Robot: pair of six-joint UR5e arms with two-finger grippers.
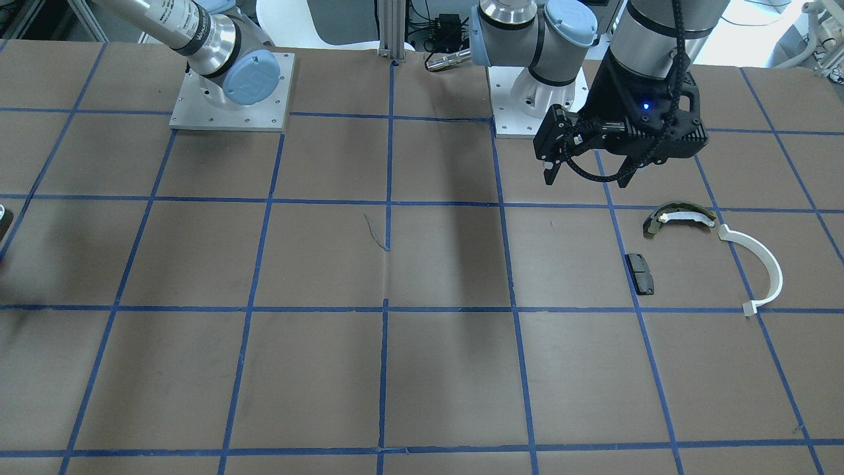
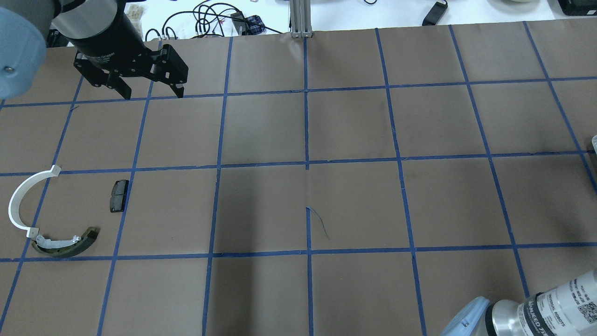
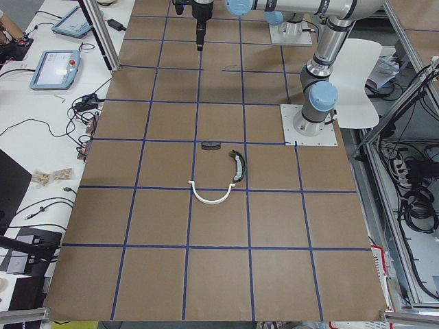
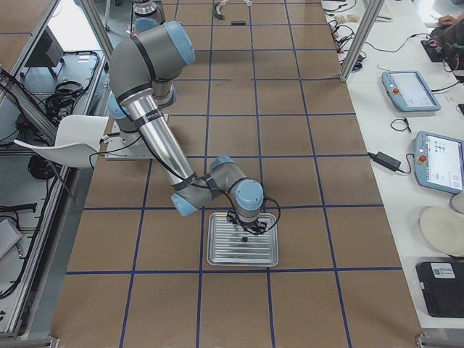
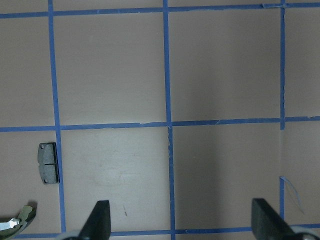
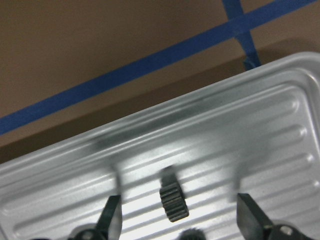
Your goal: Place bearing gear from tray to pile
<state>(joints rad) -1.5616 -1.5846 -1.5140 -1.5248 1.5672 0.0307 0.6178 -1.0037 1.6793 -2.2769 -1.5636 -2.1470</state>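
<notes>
1. Right wrist-mounted view: bearing gear [image 6: 173, 201] lay in the tray [image 6: 260, 120], between the spread fingers of the right gripper [image 6: 179, 210], ungrasped.
2. Overhead exterior: left gripper [image 2: 150, 94] hung spread, empty, apart from the pile [image 2: 119, 196].

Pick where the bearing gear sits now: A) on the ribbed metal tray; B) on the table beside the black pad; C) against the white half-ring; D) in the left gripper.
A: the right wrist view shows the bearing gear lying on the tray, between the fingers of the open right gripper, not clamped.
</notes>
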